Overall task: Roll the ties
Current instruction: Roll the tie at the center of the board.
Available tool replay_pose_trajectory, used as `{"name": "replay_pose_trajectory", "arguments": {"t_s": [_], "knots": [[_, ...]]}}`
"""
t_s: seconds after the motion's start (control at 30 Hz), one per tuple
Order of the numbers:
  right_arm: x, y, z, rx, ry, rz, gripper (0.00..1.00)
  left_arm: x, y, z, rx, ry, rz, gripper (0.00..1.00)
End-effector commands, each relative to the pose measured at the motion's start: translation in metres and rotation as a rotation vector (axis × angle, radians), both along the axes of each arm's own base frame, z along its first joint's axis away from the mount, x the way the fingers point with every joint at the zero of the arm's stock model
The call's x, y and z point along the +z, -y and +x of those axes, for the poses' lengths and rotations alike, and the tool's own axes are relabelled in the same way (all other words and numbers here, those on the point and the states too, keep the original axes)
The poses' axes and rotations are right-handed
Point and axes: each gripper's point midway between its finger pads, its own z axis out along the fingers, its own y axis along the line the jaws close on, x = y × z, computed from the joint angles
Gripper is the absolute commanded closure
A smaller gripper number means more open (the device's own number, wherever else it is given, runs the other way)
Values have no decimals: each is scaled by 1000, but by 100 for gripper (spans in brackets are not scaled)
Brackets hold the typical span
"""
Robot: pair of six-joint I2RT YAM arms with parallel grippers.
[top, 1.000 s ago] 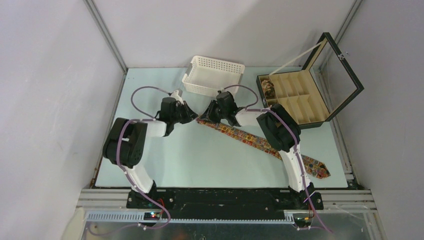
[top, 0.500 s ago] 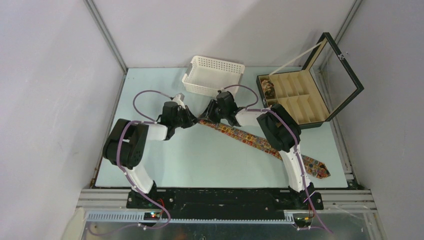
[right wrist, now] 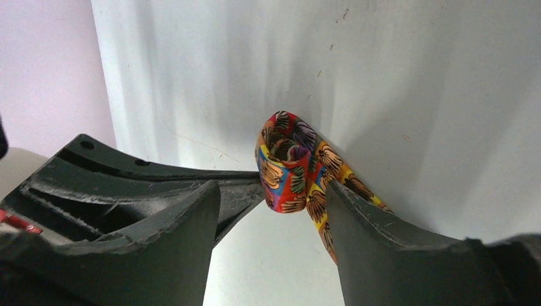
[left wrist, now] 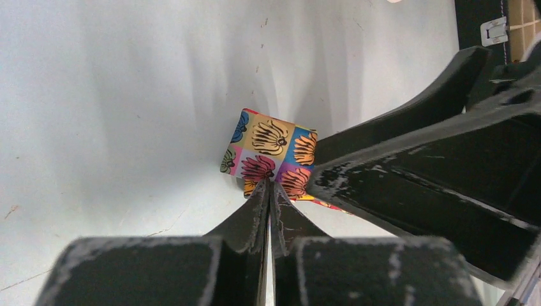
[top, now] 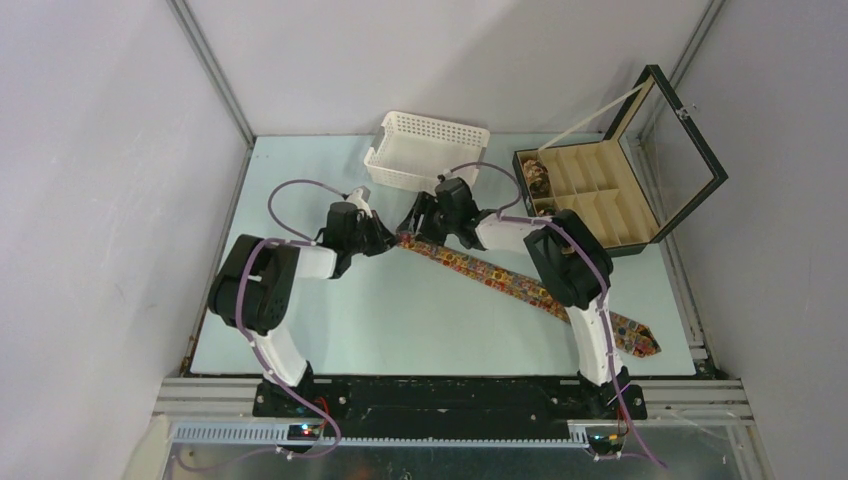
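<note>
- One tie [top: 520, 288] lies flat on the pale table [top: 400, 320], running slantwise from the middle towards the near right corner, where its wide pointed end rests; part of the strip is hidden under the right arm.
- At the narrow end, between the two wrists, the fabric curls into a small loose coil [right wrist: 290, 166] standing on its edge.
- The left gripper [left wrist: 269, 186] reaches this end from the left with its fingers pressed together; as far as we can judge from its wrist view, the tips nip the edge of the patterned fabric.
- The right gripper [right wrist: 271, 191] sits over the coil with its fingers apart, one on each side; in its wrist view the right-hand finger is just beside the strip leading away from the coil.
- A white perforated basket [top: 425, 150] stands behind the grippers at the far edge.
- A black box [top: 600, 205] stands open at the far right, and a small patterned bundle [top: 538, 178] sits in its far left compartment; we cannot make it out clearly.
</note>
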Motion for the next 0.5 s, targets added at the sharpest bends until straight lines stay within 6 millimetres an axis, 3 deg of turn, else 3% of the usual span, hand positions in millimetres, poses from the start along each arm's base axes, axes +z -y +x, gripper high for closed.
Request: {"name": "replay_pose_trajectory", "arguments": {"t_s": [0.0, 0.1, 0.17, 0.23, 0.3, 0.33, 0.37, 0.47], "knots": [[37, 10, 5, 3, 115, -51, 34, 7, 3, 10, 0, 30, 5, 95], [41, 18, 7, 8, 152, -101, 34, 6, 3, 11, 2, 29, 8, 94], [45, 23, 12, 26, 190, -117, 40, 7, 3, 11, 2, 30, 8, 94], [45, 29, 17, 75, 181, -111, 54, 9, 2, 11, 1, 34, 11, 94], [44, 28, 19, 144, 159, -109, 58, 10, 2, 11, 1, 36, 15, 94], [51, 26, 22, 174, 164, -123, 59, 11, 2, 11, 1, 40, 15, 94], [42, 25, 19, 208, 148, -140, 58, 11, 2, 11, 0, 38, 17, 95], [42, 18, 15, 240, 123, -161, 58, 12, 1, 11, 1, 42, 21, 94]]}}
